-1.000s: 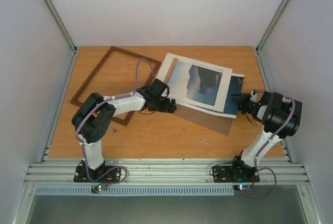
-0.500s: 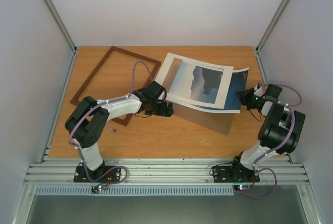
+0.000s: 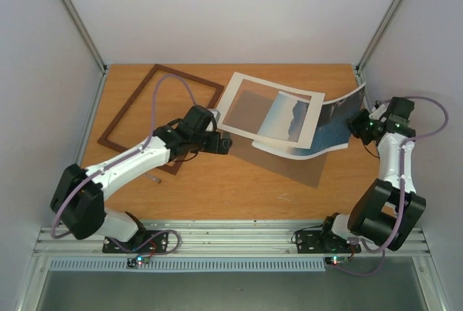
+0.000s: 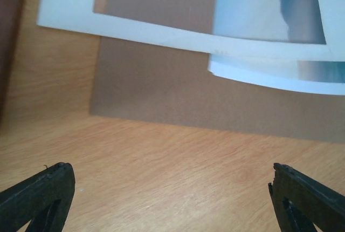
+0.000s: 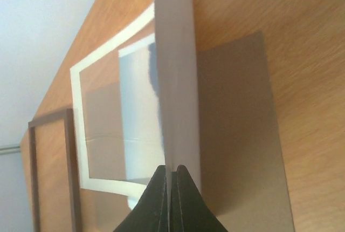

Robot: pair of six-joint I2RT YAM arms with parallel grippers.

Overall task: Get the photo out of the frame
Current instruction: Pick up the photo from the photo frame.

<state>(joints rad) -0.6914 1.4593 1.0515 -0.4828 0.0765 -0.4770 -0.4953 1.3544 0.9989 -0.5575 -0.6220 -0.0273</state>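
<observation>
The empty dark brown frame (image 3: 127,103) lies at the back left of the table. Right of it a white mat board (image 3: 235,105) rests on a brown backing sheet (image 3: 293,165). The photo (image 3: 329,129) sticks out from under the mat's right side and curves upward. My right gripper (image 3: 359,123) is shut on its raised right edge; in the right wrist view the photo (image 5: 175,81) stands edge-on between the closed tips of that gripper (image 5: 172,170). My left gripper (image 3: 224,142) hovers open just left of the backing, and nothing lies between the tips of this gripper (image 4: 170,170).
A small pale object (image 3: 153,178) lies on the wood in front of the frame. Grey enclosure walls stand close on both sides, the right one just beyond my right arm. Bare wood (image 3: 239,195) lies along the near edge.
My right gripper closed on the photo's edge and drew it right and upward, sliding it partly from under the mat. The left arm rose, its gripper staying near the backing's left end.
</observation>
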